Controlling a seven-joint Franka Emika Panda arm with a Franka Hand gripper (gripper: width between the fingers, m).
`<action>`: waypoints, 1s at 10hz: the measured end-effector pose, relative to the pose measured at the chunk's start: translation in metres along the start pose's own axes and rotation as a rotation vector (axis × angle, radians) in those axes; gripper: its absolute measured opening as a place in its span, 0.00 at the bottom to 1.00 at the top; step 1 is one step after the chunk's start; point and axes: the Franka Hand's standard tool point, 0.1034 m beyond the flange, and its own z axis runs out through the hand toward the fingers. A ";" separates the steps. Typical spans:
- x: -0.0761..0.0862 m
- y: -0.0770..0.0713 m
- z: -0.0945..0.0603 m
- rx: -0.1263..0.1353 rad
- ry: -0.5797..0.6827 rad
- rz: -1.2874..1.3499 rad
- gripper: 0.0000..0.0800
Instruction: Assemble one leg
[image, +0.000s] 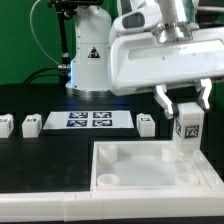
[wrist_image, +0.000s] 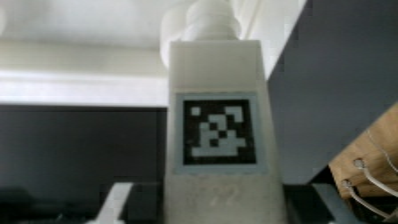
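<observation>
My gripper (image: 184, 108) is shut on a white leg (image: 186, 128) with a black-and-white tag on its side. It holds the leg upright over the near right part of the large white square panel (image: 135, 180), with the leg's lower end at or close to the panel's right side. In the wrist view the leg (wrist_image: 221, 120) fills the middle, tag facing the camera, its narrow end toward the white panel (wrist_image: 89, 80). Three more legs lie on the black table: two at the exterior view's left (image: 5, 125) (image: 30, 126) and one in the middle (image: 146, 124).
The marker board (image: 88, 121) lies flat on the black table behind the panel. The robot base (image: 88, 55) stands at the back. A white rail runs just below the panel.
</observation>
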 end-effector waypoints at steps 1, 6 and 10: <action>0.005 -0.002 0.004 0.002 0.008 -0.006 0.37; 0.000 0.002 0.021 -0.001 0.011 -0.009 0.37; -0.001 0.004 0.026 -0.005 0.027 -0.011 0.37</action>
